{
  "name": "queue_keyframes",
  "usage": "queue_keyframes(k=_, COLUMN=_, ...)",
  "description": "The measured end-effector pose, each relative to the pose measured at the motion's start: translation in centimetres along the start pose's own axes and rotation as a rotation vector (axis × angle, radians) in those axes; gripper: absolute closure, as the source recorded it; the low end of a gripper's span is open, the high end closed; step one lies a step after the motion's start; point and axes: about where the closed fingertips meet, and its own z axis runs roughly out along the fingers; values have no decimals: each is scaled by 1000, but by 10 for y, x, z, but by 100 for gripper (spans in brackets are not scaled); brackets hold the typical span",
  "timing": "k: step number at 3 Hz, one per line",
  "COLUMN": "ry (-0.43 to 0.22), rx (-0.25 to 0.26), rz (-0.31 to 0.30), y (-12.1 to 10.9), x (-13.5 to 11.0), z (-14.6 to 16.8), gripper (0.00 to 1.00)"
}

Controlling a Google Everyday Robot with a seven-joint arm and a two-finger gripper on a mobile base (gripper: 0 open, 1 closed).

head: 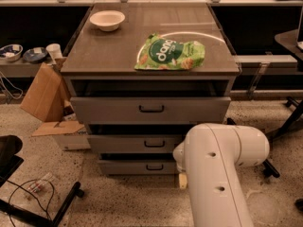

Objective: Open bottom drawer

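The white arm [218,174] bends low in front of the cabinet [75,86], likely to reach the handle [154,167] of the bottom drawer [128,167], while its gripper is hidden behind it, so I cannot tell whether it is open or closed

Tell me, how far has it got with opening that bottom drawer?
Little looks done: the bottom drawer shows no interior, its handle untouched. In hand: the white arm sits beside it, the end effector hidden behind that arm. Left: grip the handle and pull the drawer out.
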Motion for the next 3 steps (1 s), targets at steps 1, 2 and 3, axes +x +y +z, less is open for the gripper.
queue_keyframes(k=1, ry=-29, rx=-30, rz=5, y=-3, x=-4, z=16, gripper=18)
queue_keyframes(k=2, ry=-13, rx=-64, rz=-2, y=-3, x=-6, z=27, gripper=49)
queue_keyframes(k=3, ry=14, rx=-61, rz=19, y=10, x=10, z=19, gripper=72)
